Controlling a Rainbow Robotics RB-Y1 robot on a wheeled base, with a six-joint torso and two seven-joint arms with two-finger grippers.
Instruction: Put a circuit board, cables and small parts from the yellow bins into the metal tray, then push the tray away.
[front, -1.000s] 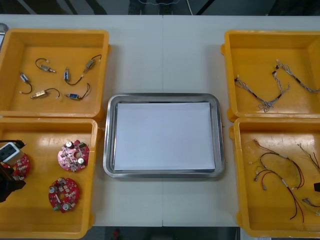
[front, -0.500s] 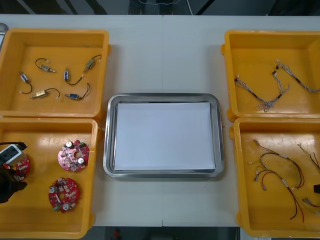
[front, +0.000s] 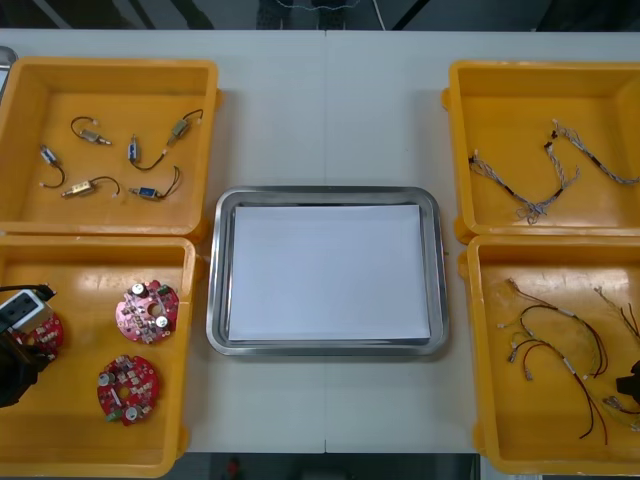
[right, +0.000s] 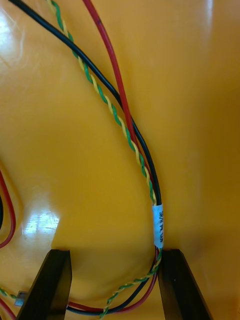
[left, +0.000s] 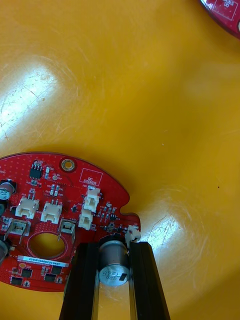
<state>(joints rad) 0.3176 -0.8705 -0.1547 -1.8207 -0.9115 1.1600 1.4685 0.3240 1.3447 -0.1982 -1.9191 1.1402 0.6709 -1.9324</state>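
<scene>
The main risk is on the left: the left end effector (left: 114, 247) pinches the board (left: 50, 225) only by a silver can (left: 114, 270) standing at its edge. On lifting, the board may tilt or slip out, or the can may bend. This end effector hangs low at the left edge of the near left bin (front: 188, 300), pointing down. The board seems to lie flat on the bin floor, with two other boards (front: 147, 310) near it. The right end effector (right: 112, 255) is spread, low in the near right bin (front: 470, 330). The cables (right: 131, 140) run between its fingers (right: 50, 285) but close to one of them, so closing here may catch only some wires or drag tangled neighbours. The tray (front: 325, 194) sits on the tabletop (front: 330, 110) between the bins, white inside, with no parts in it.
</scene>
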